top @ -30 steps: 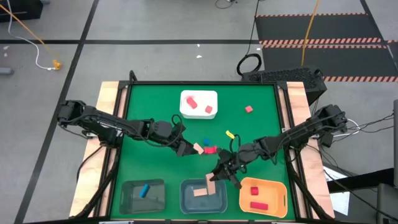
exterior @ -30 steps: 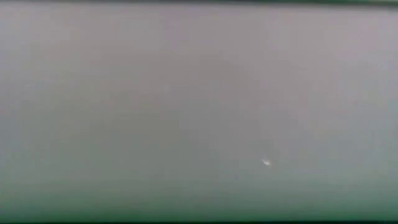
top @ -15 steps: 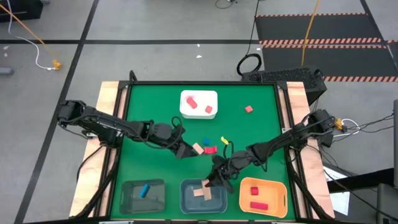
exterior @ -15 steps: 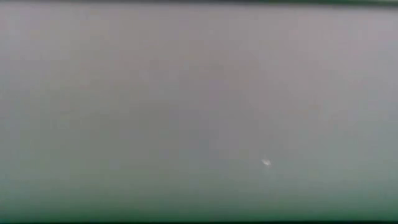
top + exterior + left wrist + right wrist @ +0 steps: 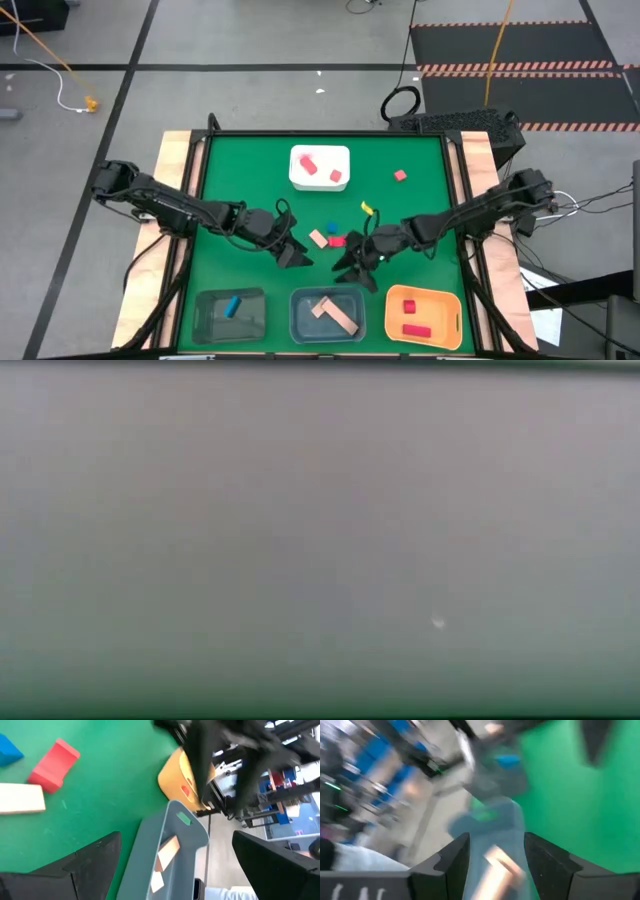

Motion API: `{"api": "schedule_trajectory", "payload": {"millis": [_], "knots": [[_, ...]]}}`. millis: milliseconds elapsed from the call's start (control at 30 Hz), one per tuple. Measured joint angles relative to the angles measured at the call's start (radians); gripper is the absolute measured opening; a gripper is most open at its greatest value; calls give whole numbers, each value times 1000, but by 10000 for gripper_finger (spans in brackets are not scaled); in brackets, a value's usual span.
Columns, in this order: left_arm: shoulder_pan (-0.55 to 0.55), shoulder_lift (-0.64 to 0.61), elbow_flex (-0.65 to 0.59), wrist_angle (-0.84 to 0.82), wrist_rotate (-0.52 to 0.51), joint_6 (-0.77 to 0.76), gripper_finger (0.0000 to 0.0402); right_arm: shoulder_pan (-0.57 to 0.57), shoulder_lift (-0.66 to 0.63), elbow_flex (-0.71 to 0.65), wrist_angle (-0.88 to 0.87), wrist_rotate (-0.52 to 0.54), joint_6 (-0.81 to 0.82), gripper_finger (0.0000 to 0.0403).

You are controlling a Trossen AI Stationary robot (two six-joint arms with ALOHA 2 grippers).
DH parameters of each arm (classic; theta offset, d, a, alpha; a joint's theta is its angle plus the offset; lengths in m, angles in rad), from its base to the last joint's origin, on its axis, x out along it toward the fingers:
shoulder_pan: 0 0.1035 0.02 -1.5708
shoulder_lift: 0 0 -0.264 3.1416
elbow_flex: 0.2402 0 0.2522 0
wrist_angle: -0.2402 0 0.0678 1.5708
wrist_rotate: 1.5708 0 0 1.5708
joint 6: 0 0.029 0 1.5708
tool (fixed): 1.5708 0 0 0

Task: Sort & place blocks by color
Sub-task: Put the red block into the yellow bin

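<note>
Both hands sit mid-frame above the grey bins: left hand wide open, empty; right hand open, empty. Two tan blocks lie in the middle bin.

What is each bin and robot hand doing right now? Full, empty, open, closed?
White tray: holds red blocks.
Left grey bin: holds one blue block.
Middle grey bin: holds tan blocks.
Orange bin: holds two red blocks.
Left gripper: open, empty.
Right gripper: open, empty.

No readable text, labels, brands, numbers or signs in any view.
</note>
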Motion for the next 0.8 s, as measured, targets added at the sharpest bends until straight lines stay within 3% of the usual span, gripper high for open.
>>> {"api": "schedule_trajectory", "payload": {"millis": [133, 233, 467, 800], "knots": [[-29, 0, 0, 1, -24, -7, 381, -40, -64, 0, -259, 85, -98, 180], [-53, 0, 0, 1, -69, 2, 381, -71, -64, 0, -344, 106, -178, 180], [-75, 0, 0, 0, -134, 36, 381, -136, -19, 0, -360, 106, -415, 180], [-51, 0, 0, 6, -180, 63, 381, -218, 61, 0, -364, 104, -505, 181]]}}
